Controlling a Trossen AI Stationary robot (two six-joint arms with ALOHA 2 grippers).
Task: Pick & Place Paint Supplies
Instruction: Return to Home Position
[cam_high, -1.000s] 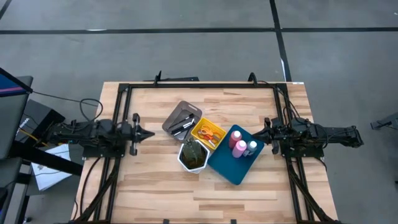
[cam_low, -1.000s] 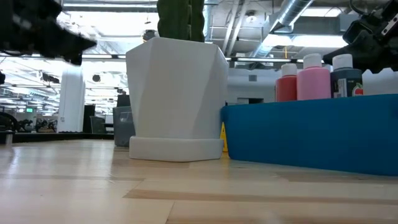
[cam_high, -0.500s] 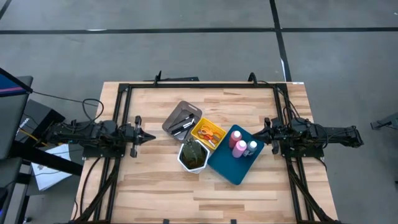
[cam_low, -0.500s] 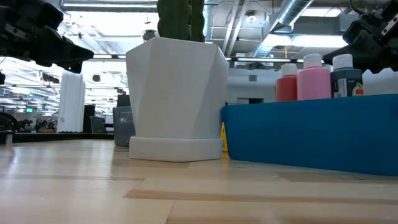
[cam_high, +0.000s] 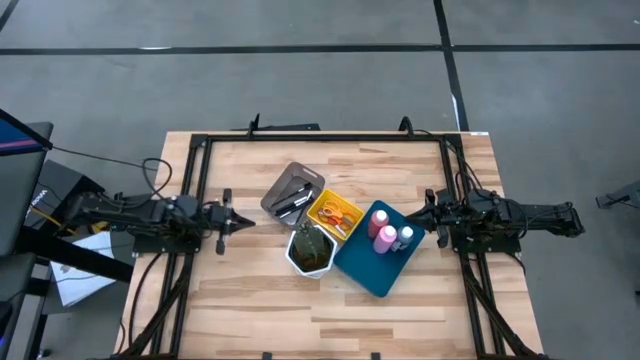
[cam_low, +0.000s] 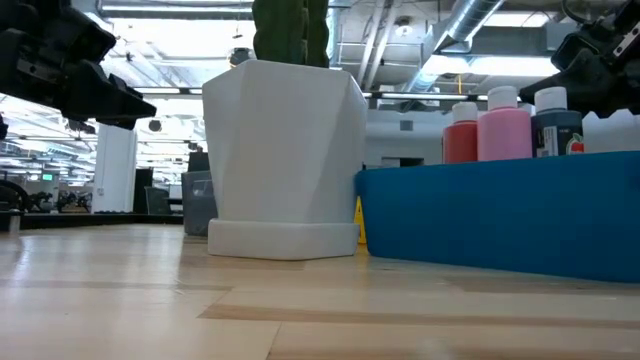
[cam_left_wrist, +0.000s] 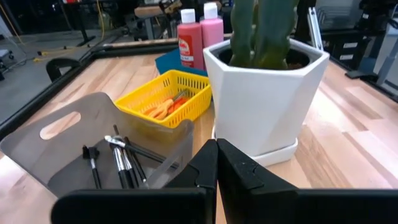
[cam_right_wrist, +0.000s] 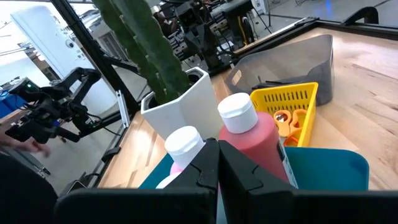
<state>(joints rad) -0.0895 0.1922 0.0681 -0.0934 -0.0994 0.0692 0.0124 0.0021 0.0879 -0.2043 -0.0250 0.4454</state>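
The red bottle, the pink bottle (cam_high: 380, 218) and the grey white-capped bottle (cam_high: 405, 236) stand in the blue tray (cam_high: 368, 272). The scissors (cam_high: 340, 215) lie in the yellow basket (cam_high: 322, 203) and the brushes (cam_high: 293, 204) in the grey tray (cam_high: 283, 181), all clustered with the white cactus pot (cam_high: 297, 263) in the middle of the bench (cam_high: 250, 310). The left gripper (cam_high: 243, 222) hangs toward the bench's left edge, the right gripper (cam_high: 413, 221) just beside the blue tray, both with fingers pressed together.

A robotics lab: exposed ceiling ducts (cam_low: 470, 25), bare concrete floor (cam_high: 300, 90).
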